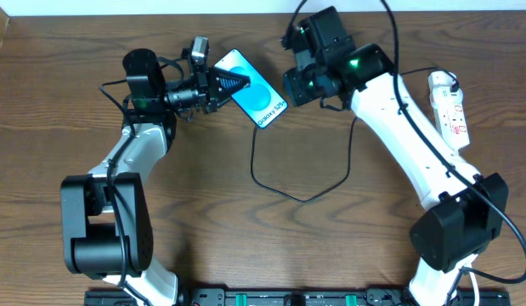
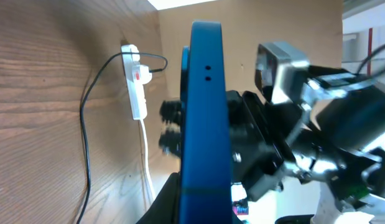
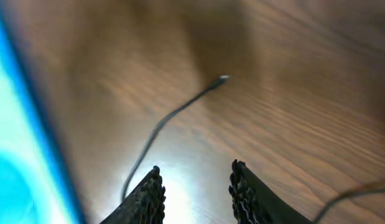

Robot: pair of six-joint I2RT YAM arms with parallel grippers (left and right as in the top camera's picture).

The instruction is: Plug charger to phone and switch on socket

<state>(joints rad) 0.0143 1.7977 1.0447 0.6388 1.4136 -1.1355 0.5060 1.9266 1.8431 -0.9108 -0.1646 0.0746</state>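
Note:
My left gripper (image 1: pixel 231 85) is shut on the phone (image 1: pixel 256 92), a light blue "Galaxy S25" screen tilted off the table. In the left wrist view the phone (image 2: pixel 201 118) shows edge-on between the jaws. The charger's thin black cable (image 1: pixel 309 198) loops over the table. Its connector tip (image 3: pixel 223 78) lies loose on the wood, ahead of my right gripper (image 3: pixel 195 180), which is open and empty. The phone's edge (image 3: pixel 18 155) is at the left of that view. The white socket strip (image 1: pixel 449 106) lies at the far right, with the charger's other end at it (image 2: pixel 145 70).
The right arm's wrist (image 1: pixel 330 59) hovers just right of the phone and fills the right of the left wrist view (image 2: pixel 292 124). The strip's white cord (image 2: pixel 145 162) runs along the table. Both arm bases stand at the front edge.

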